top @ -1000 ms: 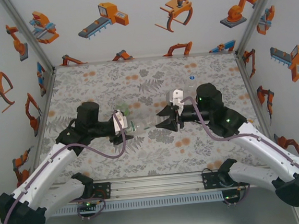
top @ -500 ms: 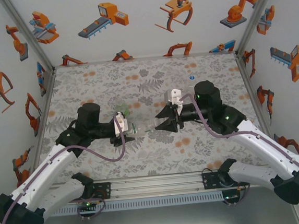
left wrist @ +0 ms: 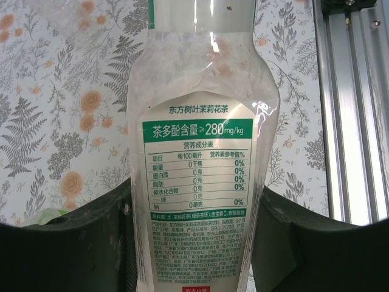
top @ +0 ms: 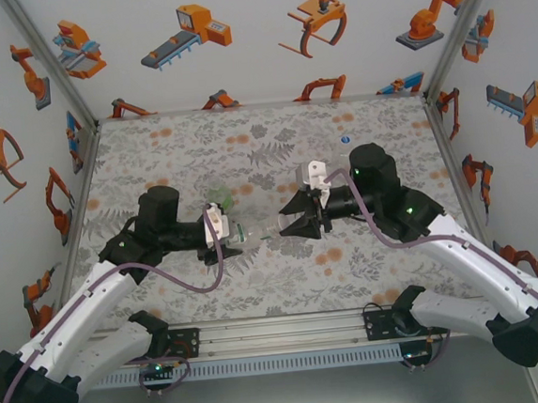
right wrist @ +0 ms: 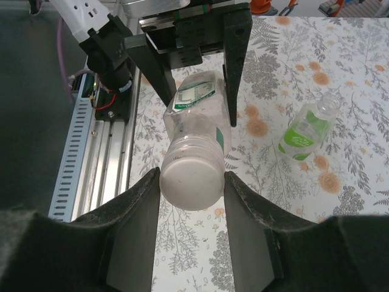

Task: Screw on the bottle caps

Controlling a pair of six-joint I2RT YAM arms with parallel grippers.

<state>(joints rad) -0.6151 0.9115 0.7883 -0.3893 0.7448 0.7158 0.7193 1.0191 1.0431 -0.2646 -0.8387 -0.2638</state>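
A clear bottle with a white-and-green label [left wrist: 197, 170] hangs level above the table, and my left gripper [left wrist: 196, 201] is shut on its body. In the top view the left gripper [top: 225, 232] and the bottle [top: 246, 229] sit at table centre. A white cap [right wrist: 191, 182] sits on the bottle's neck, facing my right gripper [right wrist: 191, 185], whose two fingers press on the cap's sides. From above, the right gripper [top: 285, 224] meets the bottle's neck end. A green-tinted bottle [right wrist: 307, 131] stands uncapped on the table.
The green-tinted bottle [top: 217, 195] stands just behind the left gripper. A small round blue-and-white object [top: 345, 139] rests at the back right. The aluminium rail [right wrist: 91, 164] runs along the near table edge. Printed walls close in three sides.
The right gripper has shifted slightly, still at the bottle's neck end. The left arm has shifted slightly, still holding the bottle.
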